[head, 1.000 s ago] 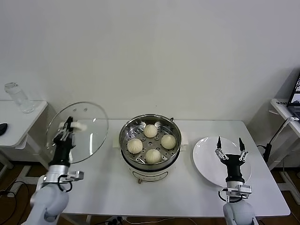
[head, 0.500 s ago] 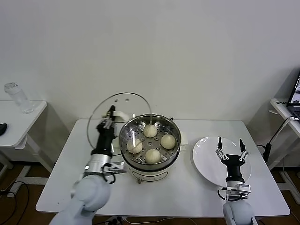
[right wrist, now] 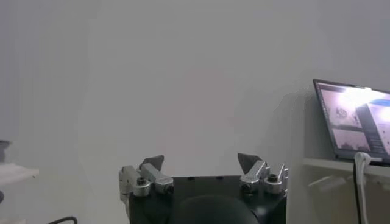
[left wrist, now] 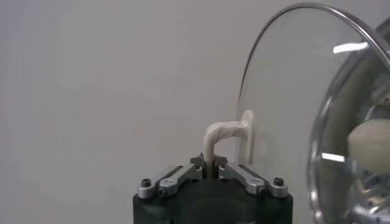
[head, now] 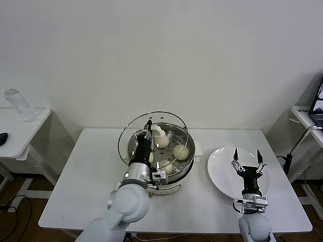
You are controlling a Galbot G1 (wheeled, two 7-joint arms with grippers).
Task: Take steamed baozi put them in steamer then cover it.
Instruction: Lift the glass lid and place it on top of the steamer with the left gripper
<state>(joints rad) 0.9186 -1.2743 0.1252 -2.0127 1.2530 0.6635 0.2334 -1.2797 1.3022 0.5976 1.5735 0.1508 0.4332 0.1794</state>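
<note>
The left pincer point(head: 148, 126), clenched on the lid point(head: 154, 138) handle, has swung it centre-frame, tilted over the steamer point(head: 187, 164) for covering; right pincer point(head: 247, 160) idles released.

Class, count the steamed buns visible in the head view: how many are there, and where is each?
4, all in the steamer: far bun, right bun, near bun, and left bun, mostly hidden behind the left gripper.

The head view looks forward and down from the near edge of the table point(head: 75, 196), taking in the whole top. The left wrist view sits close behind the cover point(left wrist: 292, 109), facing the wall; both show it. The right wrist view faces the wall too.
</note>
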